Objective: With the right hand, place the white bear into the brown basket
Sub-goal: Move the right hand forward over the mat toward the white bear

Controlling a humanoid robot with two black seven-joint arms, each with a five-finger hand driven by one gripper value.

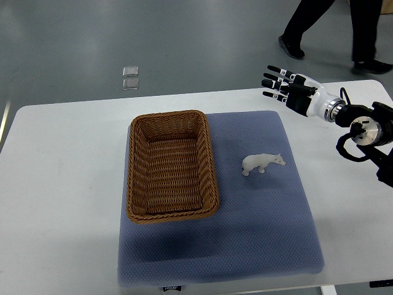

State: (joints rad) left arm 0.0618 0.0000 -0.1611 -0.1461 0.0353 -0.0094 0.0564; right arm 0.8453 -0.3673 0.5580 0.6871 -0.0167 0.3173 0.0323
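Right hand hovers empty, fingers spread, well beyond white bear standing on the blue mat right of the brown basket; we should descend squarely over its body.

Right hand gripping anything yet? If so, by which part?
Nothing held. The right hand hovers open above the table's far right edge, fingers spread, apart from the small white toy bear standing on the blue mat.

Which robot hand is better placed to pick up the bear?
Right. The right robot hand is in view, fingers spread, on the same side as the bear. No left hand shows in the picture.
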